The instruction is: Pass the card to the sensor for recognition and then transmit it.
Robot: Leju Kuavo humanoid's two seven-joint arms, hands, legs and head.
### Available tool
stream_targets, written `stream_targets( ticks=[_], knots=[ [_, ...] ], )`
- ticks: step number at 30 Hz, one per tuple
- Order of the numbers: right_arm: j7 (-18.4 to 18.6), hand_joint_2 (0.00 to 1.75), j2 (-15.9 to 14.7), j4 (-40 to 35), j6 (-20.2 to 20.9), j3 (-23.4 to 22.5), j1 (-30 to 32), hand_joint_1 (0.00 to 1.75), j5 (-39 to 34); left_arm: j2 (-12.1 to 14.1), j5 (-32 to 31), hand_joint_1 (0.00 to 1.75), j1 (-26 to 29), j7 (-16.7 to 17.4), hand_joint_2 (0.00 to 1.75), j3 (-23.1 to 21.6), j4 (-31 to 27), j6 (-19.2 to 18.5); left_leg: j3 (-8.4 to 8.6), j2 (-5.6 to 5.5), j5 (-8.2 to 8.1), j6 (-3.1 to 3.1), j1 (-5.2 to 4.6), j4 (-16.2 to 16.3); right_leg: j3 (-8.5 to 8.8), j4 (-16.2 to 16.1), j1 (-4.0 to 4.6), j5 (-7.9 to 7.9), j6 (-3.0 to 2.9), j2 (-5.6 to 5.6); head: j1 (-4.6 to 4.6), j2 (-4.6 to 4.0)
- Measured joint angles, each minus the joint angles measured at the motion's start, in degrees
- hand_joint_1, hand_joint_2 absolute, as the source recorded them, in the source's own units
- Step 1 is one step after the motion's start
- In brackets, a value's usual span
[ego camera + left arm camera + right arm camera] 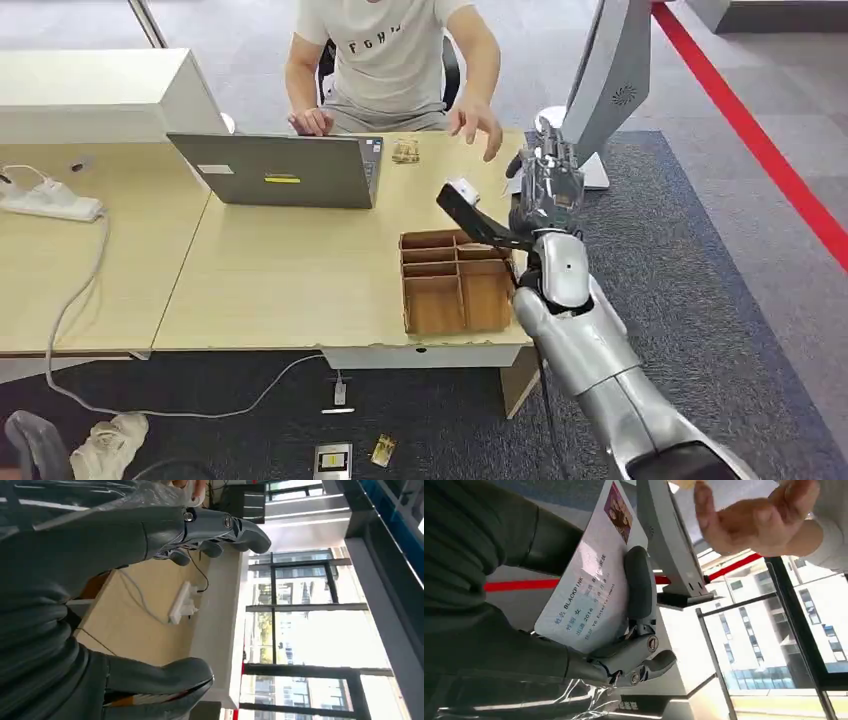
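One card [591,587] sits pinched in our right hand [548,190], raised at two o'clock beside the sensor [612,75] near a person's hand [477,122], while our left hand [150,605] holds nothing, fingers apart.

Table [280,290]: light wood top, two sections butted together with a seam. On it: open grey laptop [285,170] at the far side; brown divided organiser box [455,282] near the front right corner; white power strip [50,203] with cable at the left; small tan object [405,151] beside the laptop. White monitor stand base [590,175] rests at the far right edge. Floor [250,430]: dark carpet; card-like items below the table's front edge.
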Motion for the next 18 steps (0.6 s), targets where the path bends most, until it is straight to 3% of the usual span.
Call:
stream_targets(
  ticks=[7,18],
  knots=[
    [-1.73,1.75,3.1,4.61,-1.55,1.33,-1.14,1.75,0.72,-0.7,0.59,0.0,0.06,0.0,1.75,0.07,0.02,0.0,0.0,0.0,0.0,0.0,0.0,0.0,-0.01,-0.01,0.01,0.0,0.0,0.0,0.02,0.0],
    [-2.4,1.75,4.94,10.07,-2.51,2.36,-2.62,1.75,1.38,-1.57,0.81,0.0,0.07,0.0,1.75,0.24,0.57,0.0,0.02,0.01,0.0,0.0,-0.01,0.0,-0.03,-0.02,0.0,0.0,0.0,0.0,0.0,0.0]
  ],
)
